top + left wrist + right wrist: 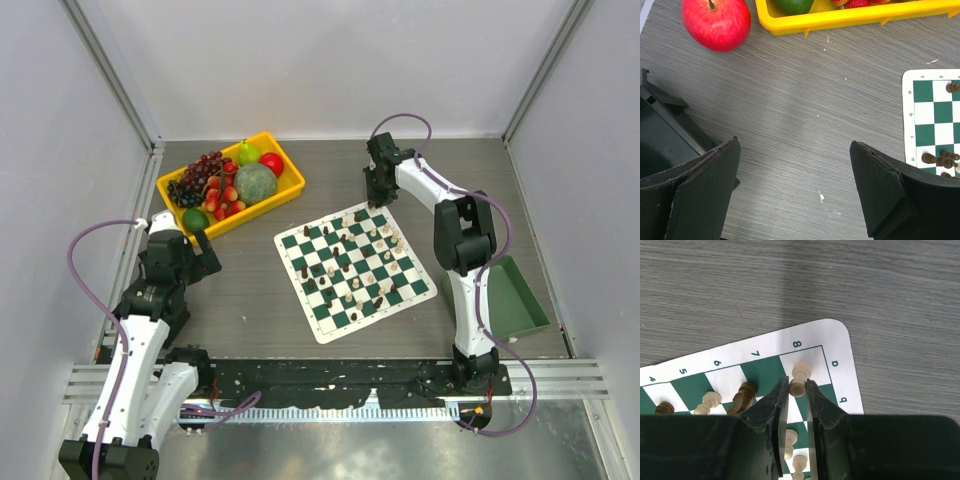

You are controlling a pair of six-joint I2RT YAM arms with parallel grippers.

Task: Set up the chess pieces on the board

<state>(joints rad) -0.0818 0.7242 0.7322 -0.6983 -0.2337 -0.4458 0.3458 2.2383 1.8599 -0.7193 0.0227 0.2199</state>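
Note:
The green and white checkered board (323,338) lies at the table's middle with several dark and cream chess pieces (352,268) scattered on it. My right gripper (375,196) is at the board's far corner. In the right wrist view it (797,383) is shut on a cream piece (801,371) whose base rests on the white corner square by the 8 mark of the board (837,347). A dark piece (742,395) and another cream piece (710,400) stand to its left. My left gripper (205,250) (795,142) is open and empty over bare table, left of the board (907,100).
A yellow tray (290,185) of fruit sits at the back left, and its rim (850,17) shows in the left wrist view. A red apple (715,22) lies on the table beside it. A plain green tray (515,295) lies right of the right arm.

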